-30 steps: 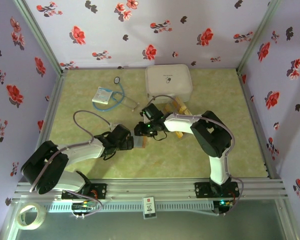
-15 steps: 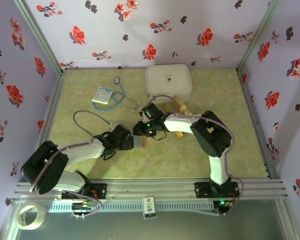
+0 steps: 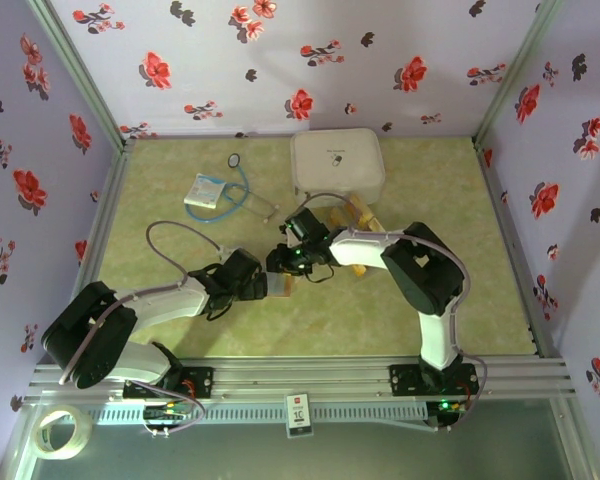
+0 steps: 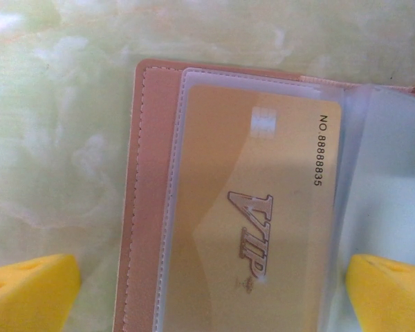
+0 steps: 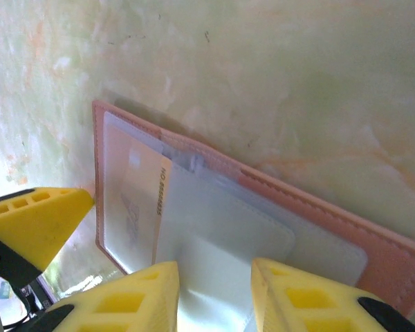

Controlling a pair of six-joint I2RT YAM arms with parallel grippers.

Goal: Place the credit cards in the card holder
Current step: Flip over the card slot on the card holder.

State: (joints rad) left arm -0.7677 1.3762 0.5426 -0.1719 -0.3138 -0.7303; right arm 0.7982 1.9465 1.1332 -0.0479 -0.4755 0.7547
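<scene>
Nearest you, at the centre of the top view, the card holder (image 3: pixel 283 284) lies open on the green worktop (image 3: pixel 480 300), with both arms meeting over it. In the left wrist view your left fingers (image 4: pixel 28 290) stand wide in the two bottom corners of the frame, straddling the holder without touching it and holding nothing. Between them a gold card (image 4: pixel 263 207) sits inside a clear pocket, though you cannot tell whether it is pushed fully home. In the right wrist view your right fingers (image 5: pixel 149 297) are set narrow at the bottom edge, with a clear sleeve leaf (image 5: pixel 214 277) running up between them. Whether they pinch that leaf or only rest against it is not clear. Farther up the top view, the remaining credit cards (image 3: pixel 364 214) lie just below the white case (image 3: pixel 337 165), partly behind the right arm. A white-blue packet (image 3: pixel 204 192) sits at upper left. The likely trouble is the leaf: if it slips free, it could flop back over the pockets and block the next card. The two sets of fingers are also very near each other, so any sideways move risks a knock. The holder looks light on a smooth surface, and a nudge would probably slide or fold it.
</scene>
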